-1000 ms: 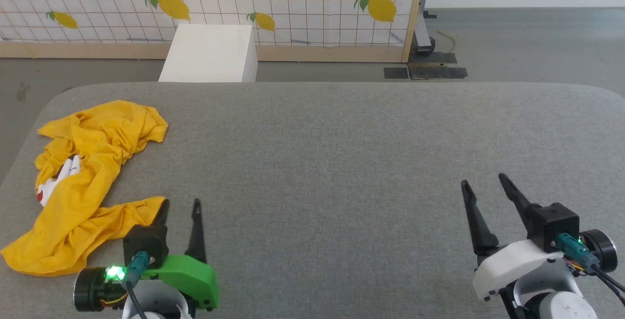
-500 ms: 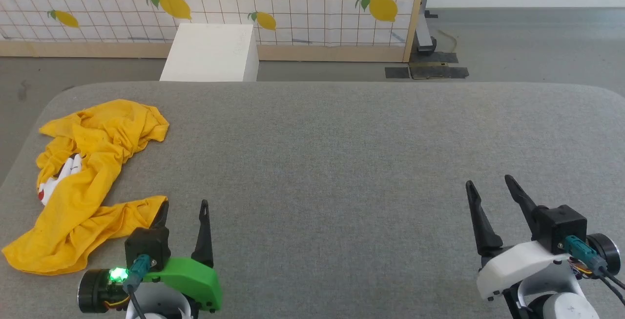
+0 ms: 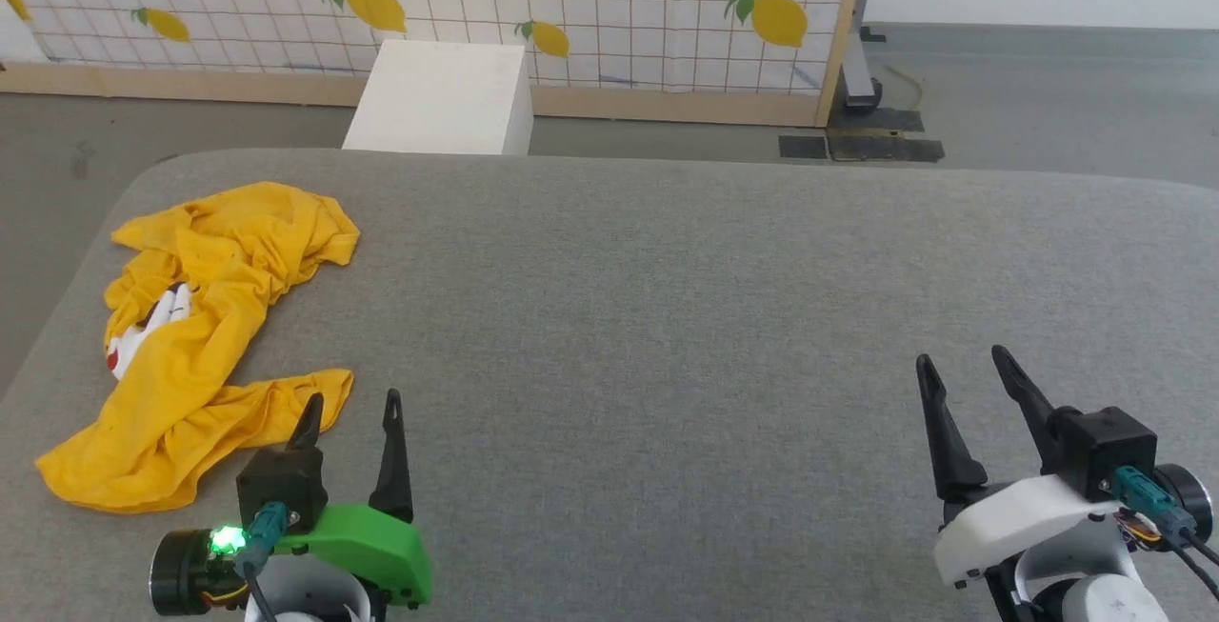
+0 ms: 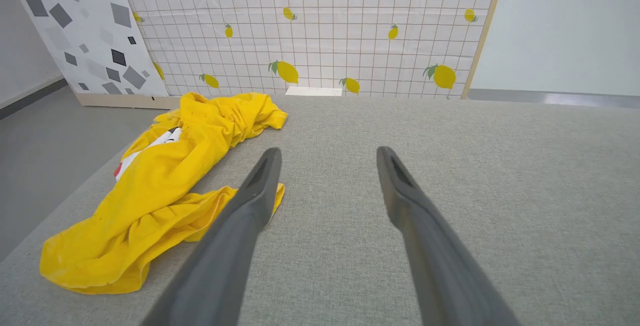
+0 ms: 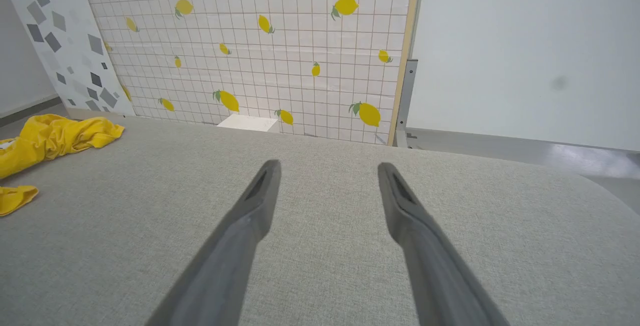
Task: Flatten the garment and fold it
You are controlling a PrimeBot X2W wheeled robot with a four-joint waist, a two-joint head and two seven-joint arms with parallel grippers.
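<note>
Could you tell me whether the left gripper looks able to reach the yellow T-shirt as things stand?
Probably yes: the left gripper is open right beside the near corner of the crumpled yellow T-shirt, and nothing stands between them on the grey table.

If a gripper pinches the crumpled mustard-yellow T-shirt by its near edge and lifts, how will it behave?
The crumpled mustard-yellow T-shirt is probably floppy: its soft folds suggest it would drape from a pinch. It looks thin, so likely light. Pushed, it would probably bunch on the grey fabric tabletop rather than slide.
</note>
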